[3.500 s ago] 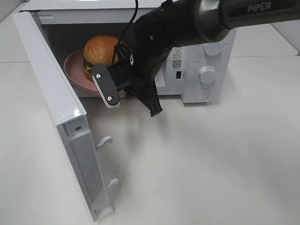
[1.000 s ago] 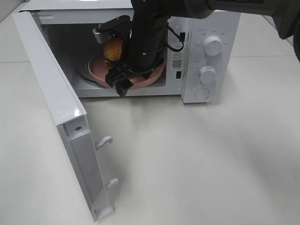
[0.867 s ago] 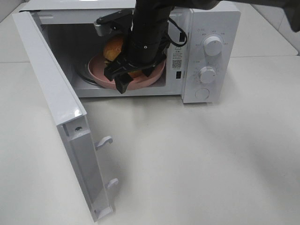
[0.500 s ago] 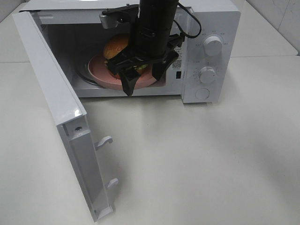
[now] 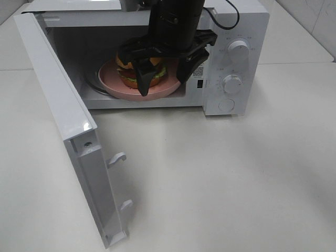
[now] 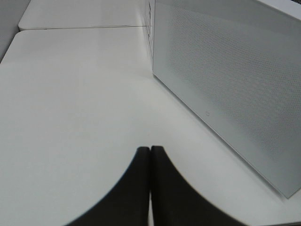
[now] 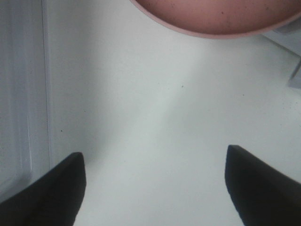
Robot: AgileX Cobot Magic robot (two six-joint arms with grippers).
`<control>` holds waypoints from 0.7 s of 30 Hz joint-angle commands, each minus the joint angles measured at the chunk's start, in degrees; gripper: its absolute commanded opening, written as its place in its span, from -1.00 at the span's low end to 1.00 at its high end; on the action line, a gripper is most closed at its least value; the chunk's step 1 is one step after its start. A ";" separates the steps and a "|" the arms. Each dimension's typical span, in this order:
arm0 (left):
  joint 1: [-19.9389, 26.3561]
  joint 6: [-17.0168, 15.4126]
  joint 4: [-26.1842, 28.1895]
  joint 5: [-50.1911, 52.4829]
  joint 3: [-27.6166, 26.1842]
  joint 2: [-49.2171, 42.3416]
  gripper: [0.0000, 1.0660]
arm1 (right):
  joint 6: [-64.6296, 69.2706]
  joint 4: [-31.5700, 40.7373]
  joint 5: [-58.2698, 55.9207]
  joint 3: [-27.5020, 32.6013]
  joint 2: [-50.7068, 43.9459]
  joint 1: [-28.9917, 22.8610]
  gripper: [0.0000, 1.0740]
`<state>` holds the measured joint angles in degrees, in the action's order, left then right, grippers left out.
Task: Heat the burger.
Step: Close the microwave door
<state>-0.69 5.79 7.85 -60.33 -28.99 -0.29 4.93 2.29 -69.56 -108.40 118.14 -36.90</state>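
Burger (image 5: 127, 76) on plate (image 5: 109, 82) inside microwave (image 5: 239, 23) | right fingers (image 7: 51, 193) spread near plate rim | left fingers (image 6: 136, 188) pressed together

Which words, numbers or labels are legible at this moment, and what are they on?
No text reads clearly.
QR-code sticker on the microwave front: print too small to read.
Marks around the upper dial and lower dial: blurred, unreadable.
Wrist views: no text.

bright even light, soft shadows on table (image 5: 236, 178), wrist pics blurry.
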 commanded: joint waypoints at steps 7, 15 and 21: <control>0.23 -0.11 0.23 0.63 0.00 -1.15 -0.99 | 0.74 -0.06 -1.83 13.92 -10.71 7.85 0.41; 0.23 -0.11 0.23 0.63 0.00 -1.15 -0.99 | -0.52 -0.34 -1.83 24.69 -20.63 21.72 0.41; 0.23 -0.11 0.23 0.63 0.00 -1.15 -0.99 | -0.23 -1.72 -1.78 31.17 -27.79 29.16 0.41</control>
<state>-0.69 5.79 7.85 -60.33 -28.99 -0.29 5.10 0.86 -69.61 -80.10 93.68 -10.14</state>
